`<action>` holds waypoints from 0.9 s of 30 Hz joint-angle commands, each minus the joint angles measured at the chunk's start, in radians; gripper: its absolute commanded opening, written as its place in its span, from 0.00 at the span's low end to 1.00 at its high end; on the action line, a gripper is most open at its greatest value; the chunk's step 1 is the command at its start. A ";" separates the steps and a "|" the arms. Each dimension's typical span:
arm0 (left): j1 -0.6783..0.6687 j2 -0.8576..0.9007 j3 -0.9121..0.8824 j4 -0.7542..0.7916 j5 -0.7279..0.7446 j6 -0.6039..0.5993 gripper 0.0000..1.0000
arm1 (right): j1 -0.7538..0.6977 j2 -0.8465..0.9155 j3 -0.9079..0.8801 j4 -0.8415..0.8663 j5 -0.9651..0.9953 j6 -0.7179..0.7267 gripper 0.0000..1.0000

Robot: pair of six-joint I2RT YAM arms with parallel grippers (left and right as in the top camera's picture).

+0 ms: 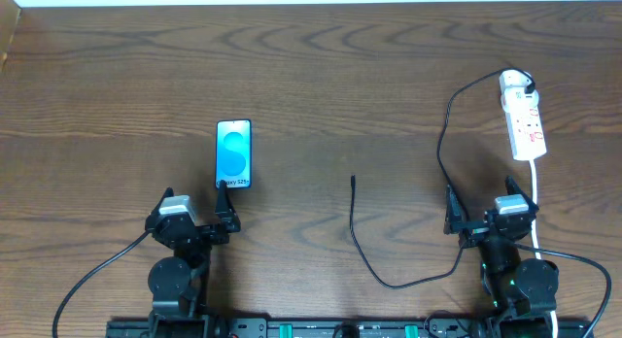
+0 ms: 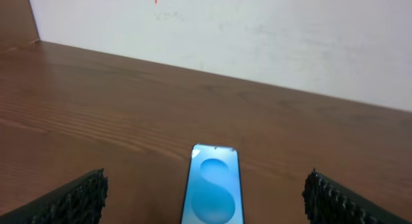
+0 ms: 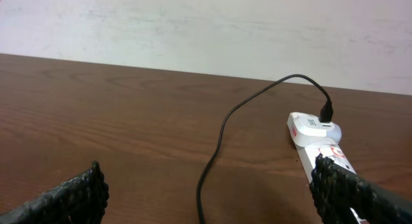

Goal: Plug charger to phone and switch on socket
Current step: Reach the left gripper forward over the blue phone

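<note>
1. Right, both arms are held up above the near edge of the table [image 1: 321,76]; the left gripper [image 1: 192,219] has its jaws spread wide and grips nothing.
2. Just ahead of it lies the phone [image 1: 233,154], flat, screen up, light blue; small print at its near end reads "Galaxy S25", only just legible from overhead.
3. From the left wrist view the phone sits squarely between the two dark ribbed fingers [image 2: 80,199] without touching either.
4. Over to the right gripper [image 1: 491,217]: jaws fully apart as well, nothing between them.
5. Beyond it, at the far right, is the socket [image 1: 523,119]; white strip, red markings too small to read; its white cord [image 1: 536,192] runs back past the gripper.
6. The charger [image 1: 389,285] is plugged in at the socket's far end, then loops across the wood; its plug tip [image 1: 353,180] lies loose mid-table, between the two arms and well apart from the phone.
</note>
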 commanded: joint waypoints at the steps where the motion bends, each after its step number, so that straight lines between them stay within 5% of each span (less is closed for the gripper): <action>1: 0.006 0.028 0.072 -0.009 -0.012 0.054 0.97 | 0.006 -0.009 -0.001 -0.005 0.009 -0.013 0.99; 15: 0.006 0.465 0.504 -0.109 -0.013 0.109 0.97 | 0.006 -0.009 -0.001 -0.005 0.009 -0.013 0.99; 27: 0.006 1.028 1.084 -0.538 -0.012 0.108 0.97 | 0.006 -0.009 -0.001 -0.005 0.009 -0.013 0.99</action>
